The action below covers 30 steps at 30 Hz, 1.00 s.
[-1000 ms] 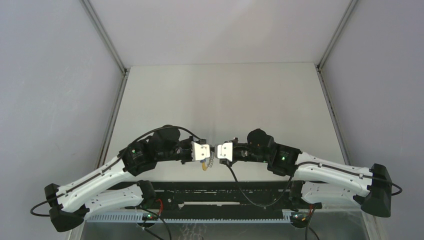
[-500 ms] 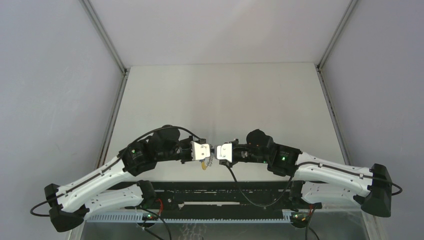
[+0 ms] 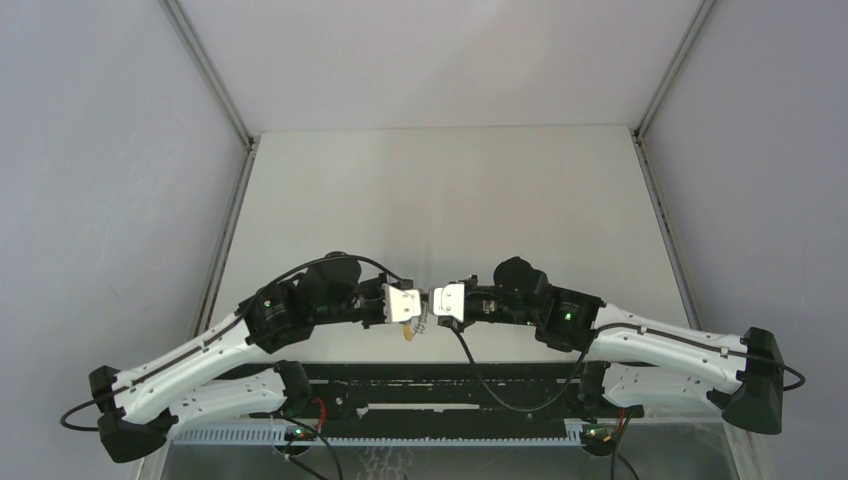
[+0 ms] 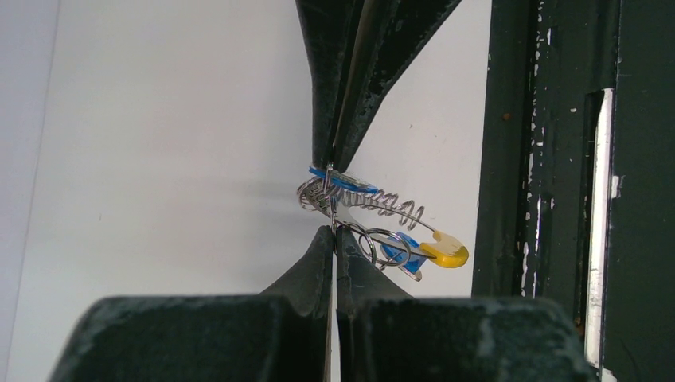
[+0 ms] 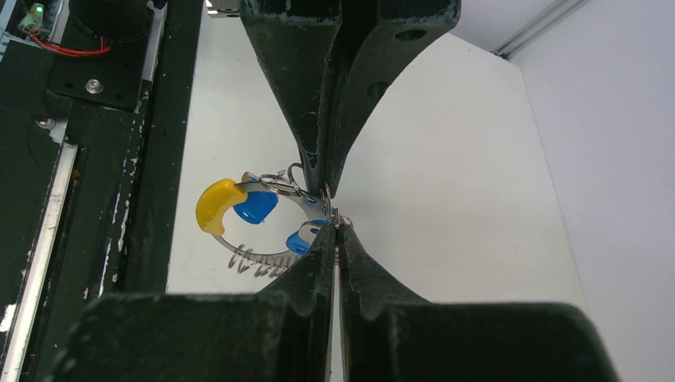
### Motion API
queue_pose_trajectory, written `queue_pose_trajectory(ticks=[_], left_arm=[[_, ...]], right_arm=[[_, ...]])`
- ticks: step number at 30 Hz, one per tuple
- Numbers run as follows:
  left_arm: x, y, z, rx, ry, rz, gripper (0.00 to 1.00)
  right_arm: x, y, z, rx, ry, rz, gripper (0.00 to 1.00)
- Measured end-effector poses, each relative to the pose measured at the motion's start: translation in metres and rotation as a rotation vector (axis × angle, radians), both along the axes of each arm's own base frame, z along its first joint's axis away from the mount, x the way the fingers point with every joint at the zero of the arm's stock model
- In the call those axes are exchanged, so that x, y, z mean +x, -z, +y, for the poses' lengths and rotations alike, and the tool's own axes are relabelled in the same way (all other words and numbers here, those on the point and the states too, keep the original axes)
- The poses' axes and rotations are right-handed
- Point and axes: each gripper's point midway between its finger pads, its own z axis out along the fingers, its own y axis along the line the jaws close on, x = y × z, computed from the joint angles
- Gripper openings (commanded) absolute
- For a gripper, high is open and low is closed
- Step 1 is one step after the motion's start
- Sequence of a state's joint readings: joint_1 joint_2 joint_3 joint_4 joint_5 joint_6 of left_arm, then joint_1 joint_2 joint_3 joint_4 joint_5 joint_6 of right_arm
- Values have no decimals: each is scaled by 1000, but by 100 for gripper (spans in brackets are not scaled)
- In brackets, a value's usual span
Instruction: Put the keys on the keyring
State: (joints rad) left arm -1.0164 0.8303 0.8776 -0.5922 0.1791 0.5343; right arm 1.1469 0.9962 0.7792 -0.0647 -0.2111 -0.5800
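Observation:
My two grippers meet tip to tip above the table's near edge. The keyring (image 4: 390, 208), a silvery coiled loop with a yellow section (image 4: 447, 253), hangs between them. It also shows in the right wrist view (image 5: 239, 253) and in the top view (image 3: 410, 330). My left gripper (image 4: 333, 232) is shut on the keyring's wire. My right gripper (image 5: 334, 227) is shut on a blue-headed key (image 5: 304, 239), also seen from the left wrist (image 4: 341, 178). A second blue key (image 4: 398, 253) hangs on the loop by a small split ring, beside the yellow section (image 5: 219, 203).
The black frame rail (image 4: 557, 159) with cables runs along the table's near edge, right beside the grippers. The pale table (image 3: 440, 200) stretches away behind them, with grey walls on the left and right.

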Motion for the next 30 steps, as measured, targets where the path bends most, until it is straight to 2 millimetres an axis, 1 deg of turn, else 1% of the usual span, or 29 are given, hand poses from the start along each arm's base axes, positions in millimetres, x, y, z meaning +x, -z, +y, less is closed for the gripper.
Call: queue_pose_trajectory(ticks=[4, 8, 16, 21, 30], left_arm=[[1, 7, 2, 18, -12, -1, 0], [0, 12, 3, 30, -12, 1, 0], [1, 11, 4, 28, -17, -8, 0], [1, 9, 4, 23, -17, -15, 0], [1, 9, 4, 25, -14, -19, 0]], right_arm=[[-1, 1, 0, -8, -4, 5, 0], [-1, -3, 0, -1, -7, 2, 0], [0, 2, 3, -24, -10, 14, 0], [-1, 7, 3, -45, -12, 24, 0], [-2, 10, 2, -56, -13, 29, 0]])
